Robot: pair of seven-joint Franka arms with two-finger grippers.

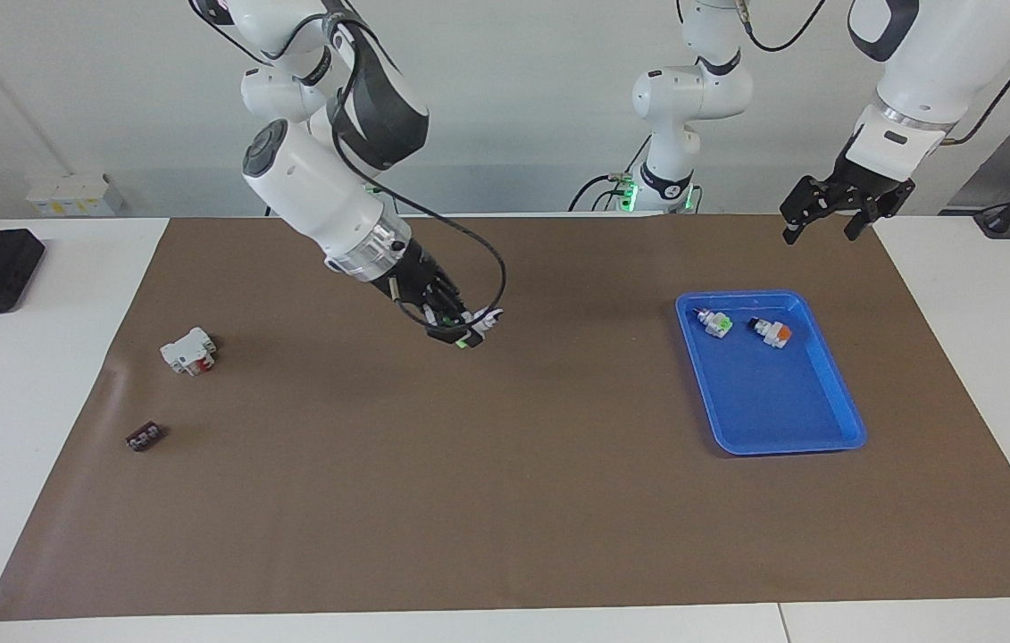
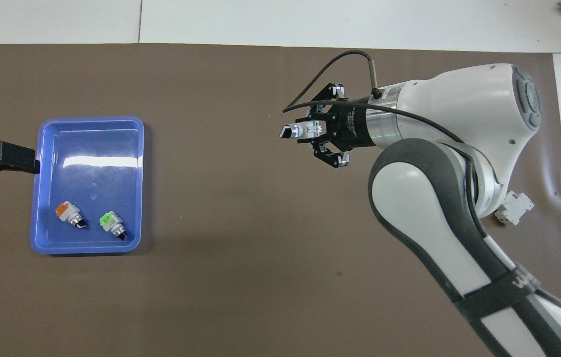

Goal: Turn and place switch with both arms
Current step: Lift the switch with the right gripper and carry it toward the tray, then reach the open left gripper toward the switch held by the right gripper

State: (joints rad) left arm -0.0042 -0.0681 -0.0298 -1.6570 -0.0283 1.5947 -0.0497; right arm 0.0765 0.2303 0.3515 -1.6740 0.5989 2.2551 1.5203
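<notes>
My right gripper hangs over the middle of the brown mat, shut on the switch, a small white piece with a green cap. In the overhead view the switch sticks out of the right gripper toward the left arm's end, black end leading. My left gripper waits open in the air beside the blue tray, at the side edge of the mat. Only the left gripper's tip shows in the overhead view, at the tray's rim.
In the tray lie another green-capped switch and an orange-capped switch, both at its end nearer to the robots. A white block with a red part and a small black piece lie at the right arm's end.
</notes>
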